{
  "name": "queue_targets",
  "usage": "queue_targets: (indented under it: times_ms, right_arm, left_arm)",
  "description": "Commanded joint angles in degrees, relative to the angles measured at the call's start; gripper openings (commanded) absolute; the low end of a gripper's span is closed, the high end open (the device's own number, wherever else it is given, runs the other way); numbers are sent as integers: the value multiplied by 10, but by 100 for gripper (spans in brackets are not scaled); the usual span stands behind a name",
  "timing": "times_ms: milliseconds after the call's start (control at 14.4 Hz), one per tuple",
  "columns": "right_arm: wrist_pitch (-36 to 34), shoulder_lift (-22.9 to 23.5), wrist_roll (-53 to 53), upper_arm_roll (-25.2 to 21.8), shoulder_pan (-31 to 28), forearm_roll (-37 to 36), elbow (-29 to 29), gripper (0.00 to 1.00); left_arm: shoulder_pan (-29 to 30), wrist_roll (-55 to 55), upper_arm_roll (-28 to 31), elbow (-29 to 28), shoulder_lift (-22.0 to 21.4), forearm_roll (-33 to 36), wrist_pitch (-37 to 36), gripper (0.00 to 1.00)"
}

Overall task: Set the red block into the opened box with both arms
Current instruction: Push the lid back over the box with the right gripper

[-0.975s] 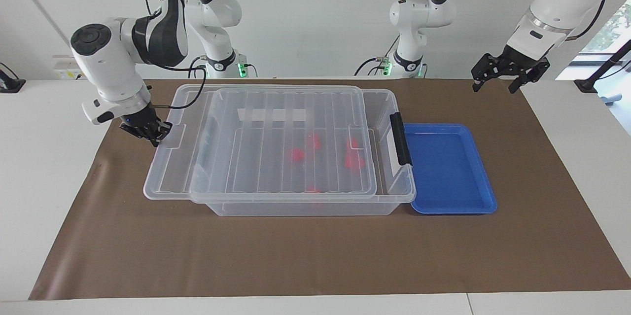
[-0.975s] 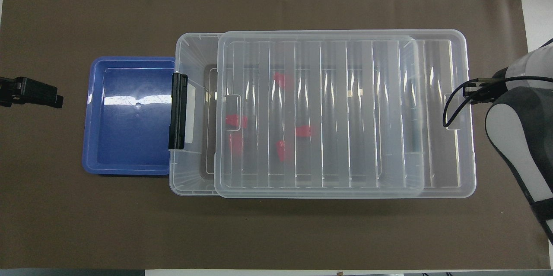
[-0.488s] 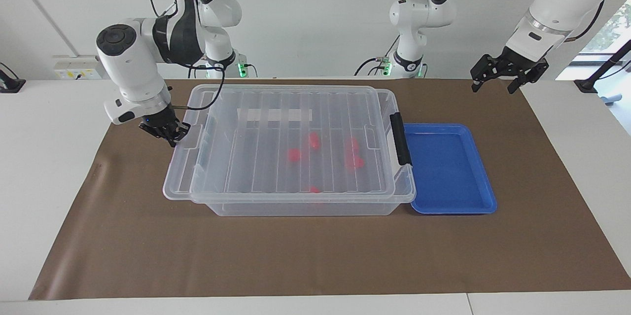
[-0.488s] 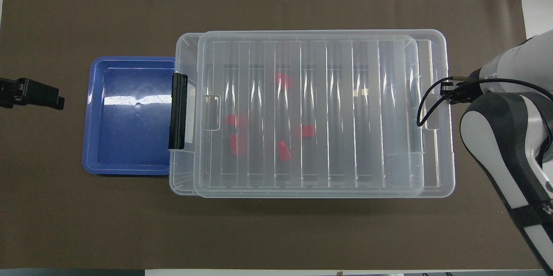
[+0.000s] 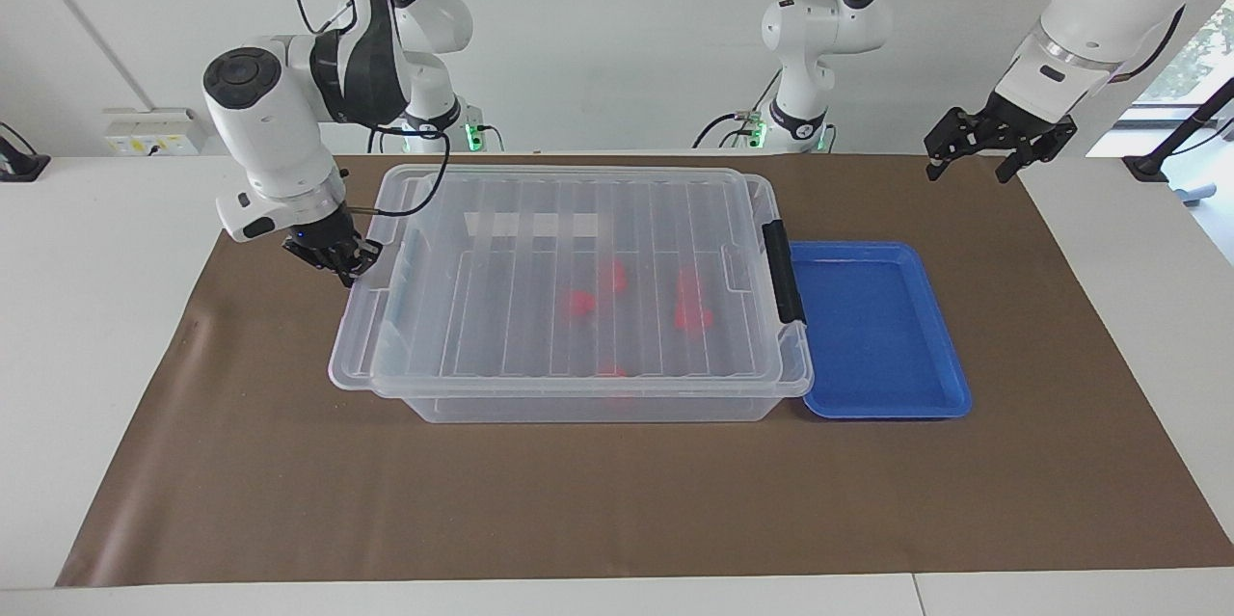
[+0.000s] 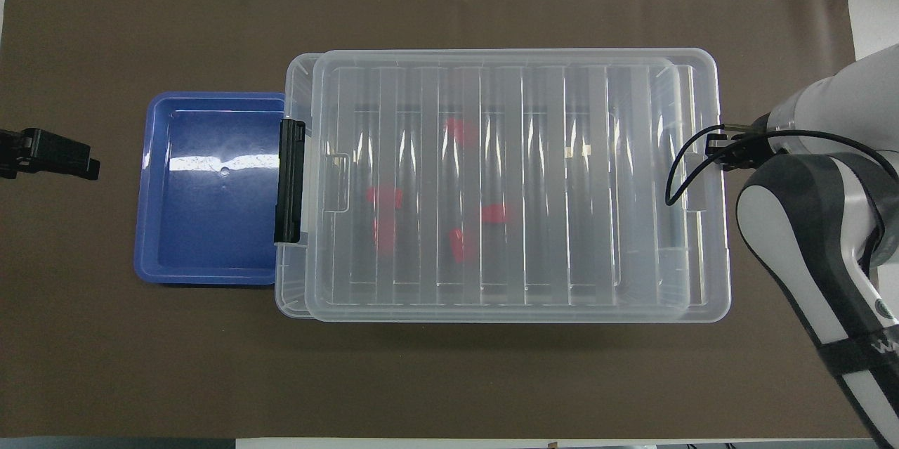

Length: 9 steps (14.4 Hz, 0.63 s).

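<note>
So the box (image 5: pixel 578 394) sits mid-worktop (image 5: pixel 578 500) on the brown paper, with its ribbed see-through lid (image 5: pixel 569 279) lying on top and covering nearly all of it, shifted slightly off toward the right arm's end so it overhangs there. The black latch (image 5: pixel 783 271) is at the end toward the left arm, right up against the blue tray (image 5: pixel 882 332), which touches the box on that side.

Red blocks (image 6: pixel 494 213) are all inside the box, visible through the lid. I count 5 in the overhead view, though the ribs smear them a bit, so that's my best read. They cluster in the half nearer the latch.

Right end effector (image 5: pixel 337 256) is down at the lid's overhanging edge at the right arm's end, fingers closed on that lid edge as far as I can see. In the overhead view the arm's white and grey body is just to the right of it.

Left end effector (image 5: pixel 998 146) is up in the air with fingers spread, holding nothing, over the edge of the brown paper at the left arm's end. That arm is just waiting.
</note>
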Motion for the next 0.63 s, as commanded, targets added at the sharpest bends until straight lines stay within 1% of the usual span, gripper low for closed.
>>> queue_targets:
  times_ms: [0,139,557]
  right_arm:
    - [18,-10,29,16,-3,4,-19,0]
    - [18,-10,31,23,-3,4,-20,0]
    - [19,-10,42,25,-3,4,-22,0]
  left_arm:
    - [0,4,4,-4,-4,-4,-7,100]
    - [0,4,4,-4,-4,-4,-7,100]
    - [0,4,4,-4,-4,-5,-7,100]
